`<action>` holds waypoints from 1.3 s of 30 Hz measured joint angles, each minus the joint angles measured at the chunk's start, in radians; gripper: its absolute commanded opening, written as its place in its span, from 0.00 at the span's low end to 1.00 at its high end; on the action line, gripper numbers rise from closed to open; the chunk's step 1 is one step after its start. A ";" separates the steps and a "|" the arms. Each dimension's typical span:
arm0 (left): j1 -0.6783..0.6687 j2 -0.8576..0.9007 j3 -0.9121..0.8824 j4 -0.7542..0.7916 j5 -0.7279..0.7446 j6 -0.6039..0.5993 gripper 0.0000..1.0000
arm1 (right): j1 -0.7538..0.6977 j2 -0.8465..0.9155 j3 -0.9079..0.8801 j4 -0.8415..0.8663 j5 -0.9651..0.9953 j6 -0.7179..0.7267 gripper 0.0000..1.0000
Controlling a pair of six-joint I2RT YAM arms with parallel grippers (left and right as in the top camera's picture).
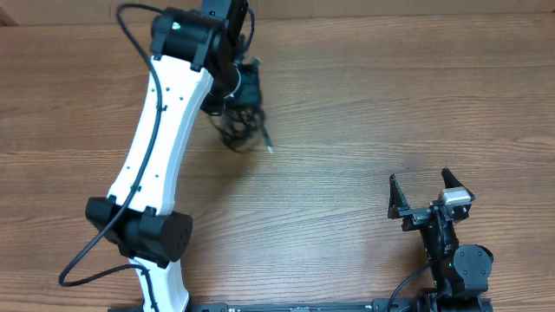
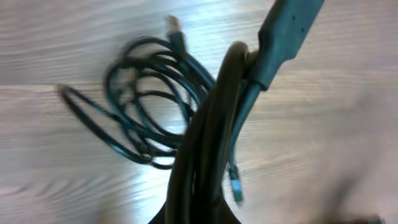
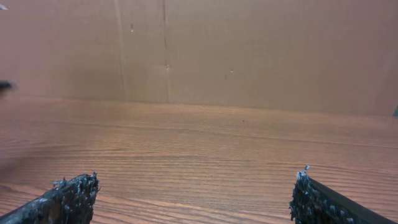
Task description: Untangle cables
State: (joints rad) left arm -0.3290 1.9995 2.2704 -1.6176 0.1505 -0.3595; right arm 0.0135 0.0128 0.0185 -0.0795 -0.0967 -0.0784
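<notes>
With left jaws pinched shut on strands of the thin black tangled cables and right jaws spread wide, empty, well apart from that tangle, lift slowly. Keep loops above the brown wood-grain worktop hanging free; mind the small plug end beside the tangle.

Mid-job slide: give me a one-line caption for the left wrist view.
Left fingers shut on thin black cables, the rest hanging in loose coils above the brown wooden table.

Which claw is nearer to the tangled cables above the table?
Left. The left claw is right at the cables, shut on some of their strands. The right claw is open and holds nothing, far off toward the near right.
</notes>
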 measured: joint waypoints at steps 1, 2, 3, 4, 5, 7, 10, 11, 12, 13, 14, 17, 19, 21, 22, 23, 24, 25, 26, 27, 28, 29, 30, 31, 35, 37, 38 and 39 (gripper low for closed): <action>0.003 0.004 -0.014 0.010 0.014 0.012 0.04 | 0.000 0.000 0.000 0.000 0.000 -0.001 1.00; 0.008 0.008 -0.026 0.013 0.010 0.014 0.04 | 0.000 0.000 0.000 0.000 0.000 0.000 1.00; 0.013 0.013 -0.030 0.009 -0.013 0.001 0.04 | 0.000 0.000 0.000 0.000 0.000 0.000 1.00; 0.023 0.015 -0.031 -0.003 -0.045 -0.019 0.04 | 0.000 0.000 0.000 0.000 0.000 0.000 1.00; 0.035 0.015 -0.031 -0.030 -0.084 -0.040 0.04 | 0.000 0.000 0.000 0.000 0.000 0.000 1.00; 0.059 0.015 -0.029 -0.069 -0.126 -0.060 0.04 | 0.000 0.000 0.000 0.000 0.000 0.000 1.00; 0.086 0.015 -0.026 -0.057 -0.078 -0.032 0.04 | 0.000 0.000 0.000 0.000 0.000 0.000 1.00; 0.088 0.015 -0.026 -0.056 -0.049 -0.014 0.04 | 0.000 0.000 0.000 0.000 0.000 0.000 1.00; 0.087 0.015 -0.025 -0.055 -0.014 0.005 0.04 | 0.000 0.000 0.000 0.000 0.000 -0.001 1.00; 0.084 0.014 -0.025 -0.054 0.011 0.021 0.04 | 0.000 0.000 0.000 0.000 0.000 0.000 1.00; 0.080 0.015 -0.025 -0.054 0.022 0.025 0.04 | 0.000 0.000 0.000 0.000 0.000 0.000 1.00; 0.057 0.015 -0.026 -0.066 -0.018 0.009 0.04 | 0.000 0.000 0.000 0.000 0.000 0.000 1.00; 0.033 0.015 -0.030 -0.069 -0.078 -0.016 0.04 | 0.000 0.000 0.000 0.000 0.000 0.000 1.00; 0.005 0.015 -0.034 -0.069 -0.110 -0.031 0.04 | 0.000 0.000 0.000 0.000 0.000 0.000 1.00; -0.011 0.015 -0.035 -0.069 -0.121 -0.034 0.05 | 0.000 0.000 0.000 0.000 0.000 0.000 1.00; -0.023 0.015 -0.037 -0.069 -0.130 -0.035 0.08 | 0.000 0.000 0.000 0.000 0.000 0.000 1.00; -0.037 0.015 -0.037 -0.070 -0.138 -0.039 0.15 | 0.000 0.000 0.000 0.000 0.000 0.000 1.00; -0.046 0.015 -0.037 -0.069 -0.143 -0.041 0.29 | 0.000 0.000 0.000 0.000 0.000 0.000 1.00; -0.051 0.014 -0.037 -0.069 -0.148 -0.048 0.45 | 0.000 0.000 0.000 0.000 0.000 0.000 1.00; -0.053 0.015 -0.037 -0.070 -0.152 -0.050 0.49 | 0.000 0.000 0.000 0.000 0.000 0.000 1.00; -0.053 0.014 -0.037 -0.069 -0.157 -0.053 0.52 | 0.000 0.000 0.000 0.000 0.000 -0.001 1.00; -0.050 0.015 -0.037 -0.069 -0.160 -0.059 0.54 | 0.000 0.000 0.000 0.001 0.000 0.000 1.00; -0.049 0.015 -0.037 -0.069 -0.163 -0.058 0.57 | 0.000 0.000 0.000 0.000 0.000 0.000 1.00; -0.049 0.015 -0.037 -0.069 -0.164 -0.058 0.61 | 0.000 0.000 0.000 0.000 0.000 -0.001 1.00; -0.049 0.015 -0.037 -0.069 -0.170 -0.061 0.80 | 0.000 0.000 0.000 0.000 0.000 0.000 1.00; -0.049 0.015 -0.037 -0.069 -0.171 -0.060 1.00 | 0.000 0.000 0.000 0.000 0.000 0.000 1.00; -0.049 0.015 -0.037 -0.069 -0.171 -0.058 1.00 | 0.000 0.000 0.000 0.000 0.000 0.000 1.00; -0.049 0.014 -0.037 -0.069 -0.173 -0.056 0.99 | 0.000 0.000 0.000 0.000 0.001 0.000 1.00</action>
State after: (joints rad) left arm -0.3782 2.0140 2.2333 -1.6867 -0.0223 -0.4160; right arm 0.0139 0.0128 0.0185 -0.0792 -0.0959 -0.0784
